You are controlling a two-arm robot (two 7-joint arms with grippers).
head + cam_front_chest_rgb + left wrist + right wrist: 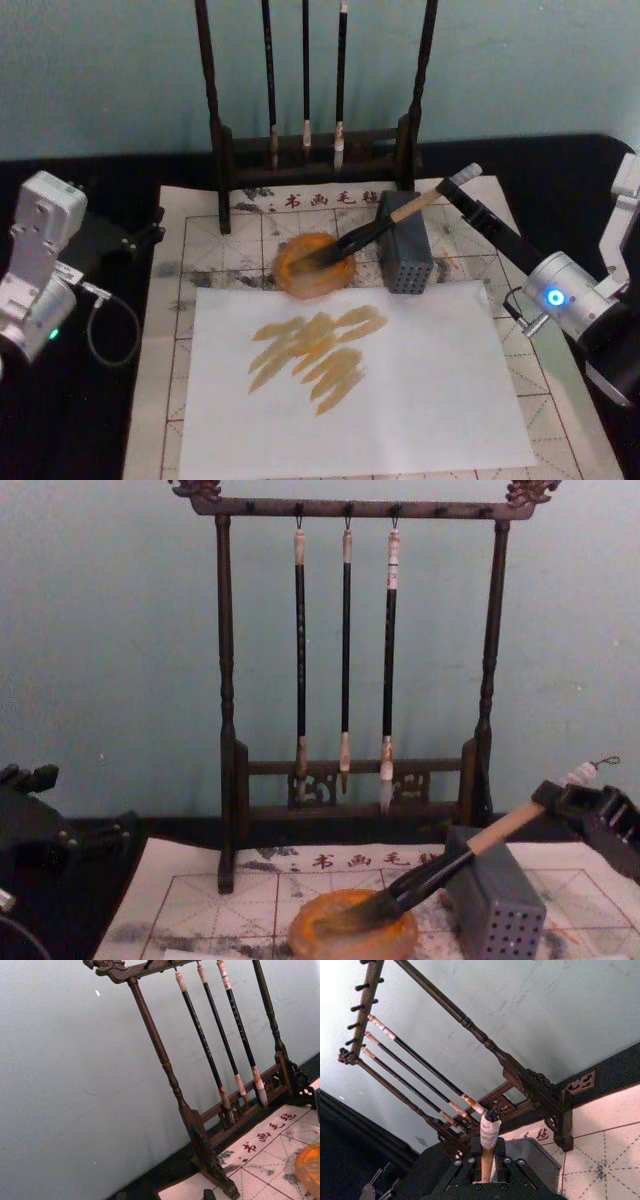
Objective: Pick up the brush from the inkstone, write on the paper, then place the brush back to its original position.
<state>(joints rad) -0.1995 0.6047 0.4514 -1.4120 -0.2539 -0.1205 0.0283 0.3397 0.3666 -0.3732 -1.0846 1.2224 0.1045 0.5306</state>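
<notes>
- The right gripper (452, 187), at the far right, is clamped on the upper handle of the brush (372, 232), with the white end poking out past the fingers (501, 1149).
- The brush slants down to the left across the grey block (405, 255), its bristles resting in the inkstone (296, 283) on the paper (190, 232).
- The left gripper (150, 228) sits parked at the left.

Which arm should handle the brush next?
Right. The right pincer grips the brush by its top end, bristles resting in the inkstone. The left pincer sits beside the paper, away from the brush.
</notes>
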